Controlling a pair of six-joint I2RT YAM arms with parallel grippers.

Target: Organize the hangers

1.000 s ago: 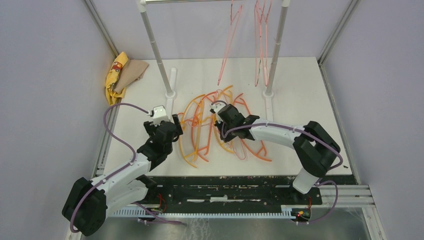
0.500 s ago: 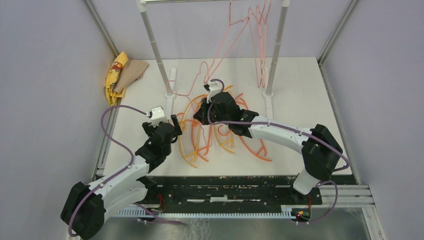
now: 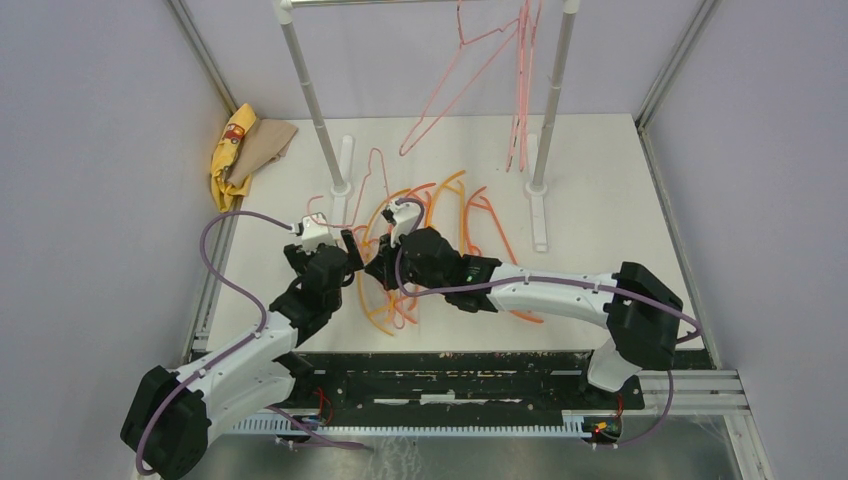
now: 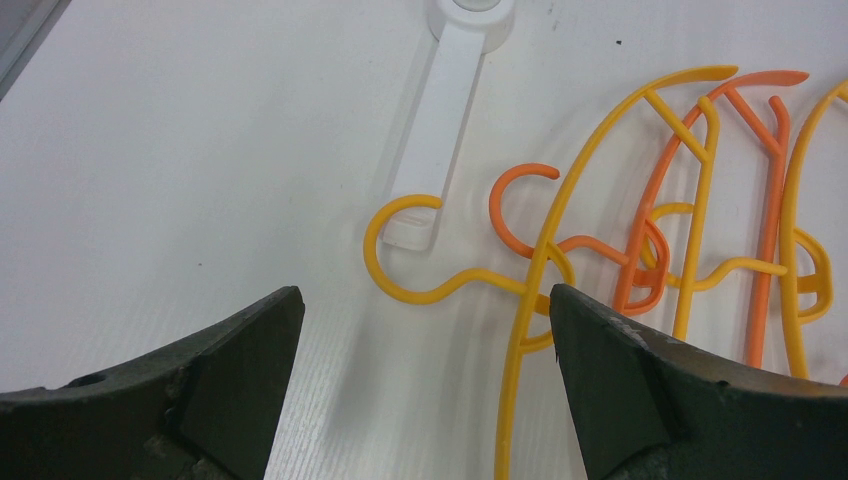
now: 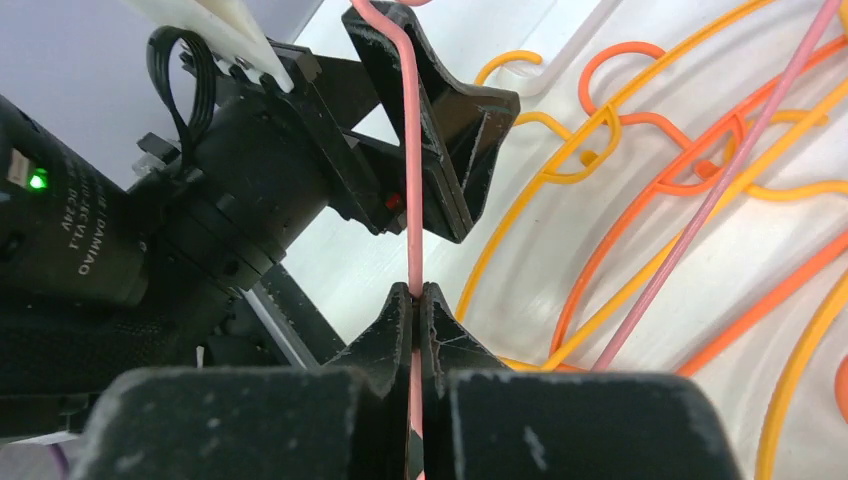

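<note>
Several orange and yellow hangers lie tangled on the white table. My right gripper is shut on a thin pale pink hanger and holds its wire upright; the wire runs between the jaws in the right wrist view. My left gripper is open and empty just left of it, its fingers close behind the pink wire. In the left wrist view the left gripper hovers over a yellow hanger hook and an orange hook. More pink hangers hang on the rack.
The rack's white poles stand at the back, with a flat white foot beside the hooks. A yellow and a brown cloth lie at the back left. Grey walls close in both sides.
My right gripper has moved from the pile toward the rack, then back and left next to the left gripper, with the pink hanger in it. One hung pink hanger has swung out tilted.
</note>
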